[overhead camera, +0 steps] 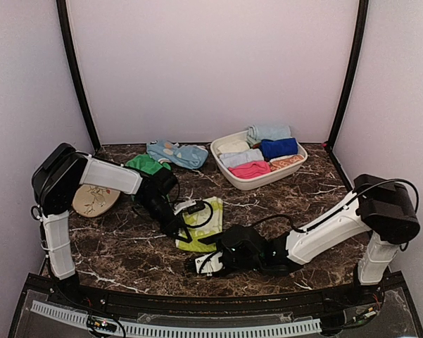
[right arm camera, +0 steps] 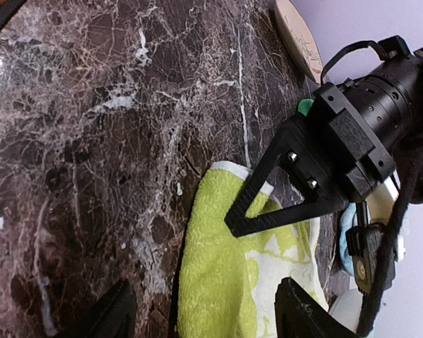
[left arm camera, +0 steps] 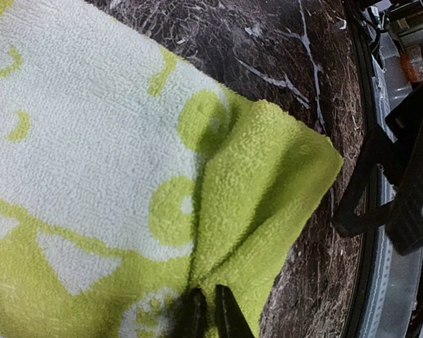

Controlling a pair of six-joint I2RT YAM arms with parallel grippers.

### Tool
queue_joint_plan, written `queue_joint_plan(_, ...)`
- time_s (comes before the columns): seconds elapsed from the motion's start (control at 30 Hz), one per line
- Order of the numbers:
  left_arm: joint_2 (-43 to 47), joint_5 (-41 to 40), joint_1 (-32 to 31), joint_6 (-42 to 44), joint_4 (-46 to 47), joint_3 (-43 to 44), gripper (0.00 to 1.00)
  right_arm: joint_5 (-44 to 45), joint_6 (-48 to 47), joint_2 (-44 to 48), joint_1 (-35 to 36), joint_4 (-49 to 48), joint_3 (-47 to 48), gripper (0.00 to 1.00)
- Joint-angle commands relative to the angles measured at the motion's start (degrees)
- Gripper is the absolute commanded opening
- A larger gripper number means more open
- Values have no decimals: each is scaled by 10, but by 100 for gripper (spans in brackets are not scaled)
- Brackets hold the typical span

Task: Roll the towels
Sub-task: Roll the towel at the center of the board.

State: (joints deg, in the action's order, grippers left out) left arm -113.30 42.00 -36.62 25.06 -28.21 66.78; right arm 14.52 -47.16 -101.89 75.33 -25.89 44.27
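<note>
- Left gripper [left arm camera: 210, 311] is pinched closed on a bunched corner of the lime towel [left arm camera: 91, 176]; only a thin bite of cloth sits between the tips.
- Right gripper [right arm camera: 207, 317] has its jaws spread wide and holds nothing; the towel's near edge lies between the jaws.
- Lime towel [overhead camera: 200, 224] lies mostly flat on the table [overhead camera: 127, 246], near-left of the basket [overhead camera: 232, 179], with one corner flipped over.
- Green towel [overhead camera: 146, 164] sits crumpled left of the basket, partly under the left arm, not rolled.
- Risk: the thin pinch slips out if the left arm pulls before the roll starts.
- Risk: the right jaws close on a single layer or scrape the table, so the towel drags instead of curling.
- Risk: both grippers work the same edge, just beside each other, so fingers could knock together or catch the left wrist's cable [overhead camera: 197, 211].
- Risk: the flipped corner makes a lopsided, loose roll.
</note>
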Motion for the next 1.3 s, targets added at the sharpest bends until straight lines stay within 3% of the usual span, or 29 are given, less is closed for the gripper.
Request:
queue_joint_plan(0.0, -56, -83, -1, 31, -117, -23, 8, 0, -75, -49, -9, -72, 20, 66)
queue_joint_plan(0.27, -65, -71, 10, 53, -141, -12, 13, 22, -31, -107, -28, -47, 65, 51)
queue_joint_plan(0.5, -65, -63, 18, 70, -163, -1, 14, 15, -4, -121, -38, -13, 76, 46)
queue_joint_plan(0.57, -63, -63, 29, 74, -168, 0, 17, 7, 19, -120, -42, 4, 84, 37)
queue_joint_plan(0.63, -54, -66, 36, 71, -165, -2, 31, -7, 55, -118, -46, 36, 102, 22)
queue_joint_plan(0.7, -31, -46, 49, 84, -167, -9, 66, -11, 107, -120, -47, 91, 139, 10)
queue_joint_plan(0.73, -15, -35, 56, 92, -165, -17, 78, -14, 122, -124, -48, 123, 158, 7)
queue_joint_plan(0.77, 3, -29, 62, 100, -163, -25, 81, -26, 151, -126, -49, 144, 172, 1)
queue_joint_plan(1.07, 173, -15, 171, 137, -101, -102, 83, -141, 256, -113, -64, 258, 213, 0)
queue_joint_plan(1.27, 290, -37, 188, 228, -85, -169, 81, -229, 313, -130, -92, 350, 280, 0)
